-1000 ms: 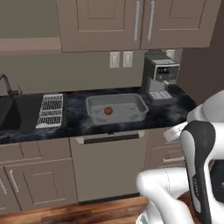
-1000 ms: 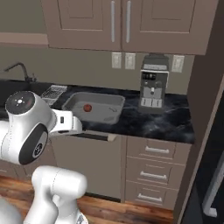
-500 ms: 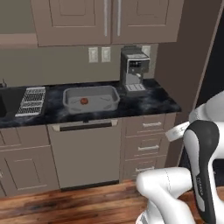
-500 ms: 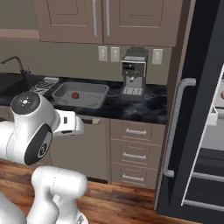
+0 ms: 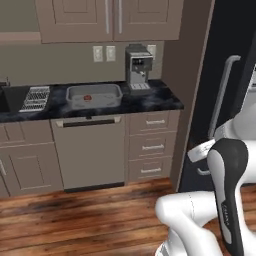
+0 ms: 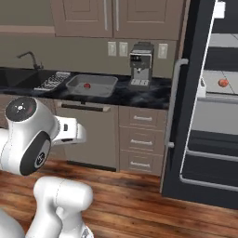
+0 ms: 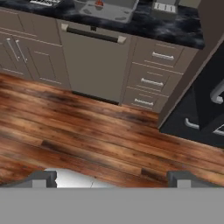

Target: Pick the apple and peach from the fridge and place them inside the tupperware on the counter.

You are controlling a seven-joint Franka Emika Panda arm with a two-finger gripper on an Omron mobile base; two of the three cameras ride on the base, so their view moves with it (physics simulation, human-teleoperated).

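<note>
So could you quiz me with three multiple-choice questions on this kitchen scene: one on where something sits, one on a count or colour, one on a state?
1. Where does the coffee machine stand?
A. On the floor
B. On the counter, right of the tupperware
C. Inside the sink

2. How many fruits lie in the tupperware?
A. None
B. One
C. Three

3. How is the fridge door?
A. Open
B. Shut
C. Taken off

Answers:
1. B: both base views show it on the black stone, right of the grey tub.
2. B: a single dark red apple lies in it; the peach sits on a fridge shelf.
3. A: the right base view shows the shelves and drawers inside, the door swung out with its handle forward.
</note>
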